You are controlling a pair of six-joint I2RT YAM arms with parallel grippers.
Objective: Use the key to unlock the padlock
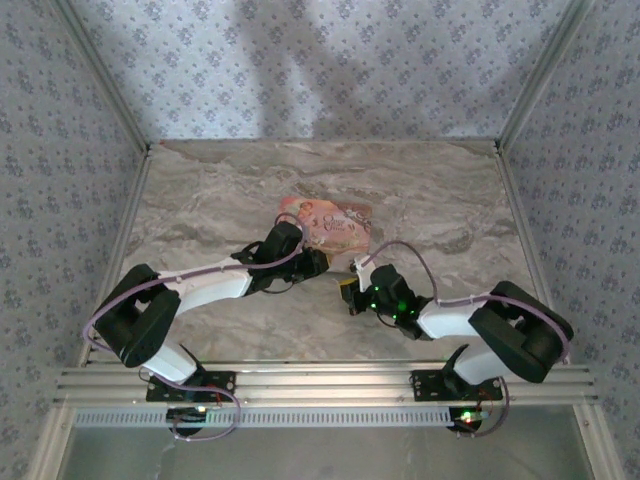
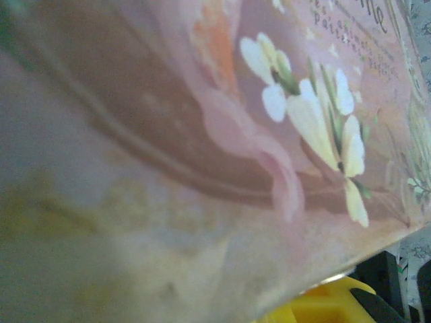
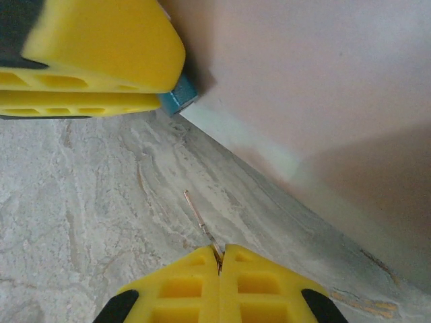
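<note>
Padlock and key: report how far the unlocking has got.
Done: the right gripper is shut on a thin metal piece, apparently the key; the left gripper seems to pinch the blue padlock beside the pink box. In hand: the key points toward the padlock, with bare table between them. Left: closing that gap, inserting the key, turning it and freeing the shackle.

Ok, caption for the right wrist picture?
Right gripper pinches a thin key near the blue padlock by the pink box.
</note>
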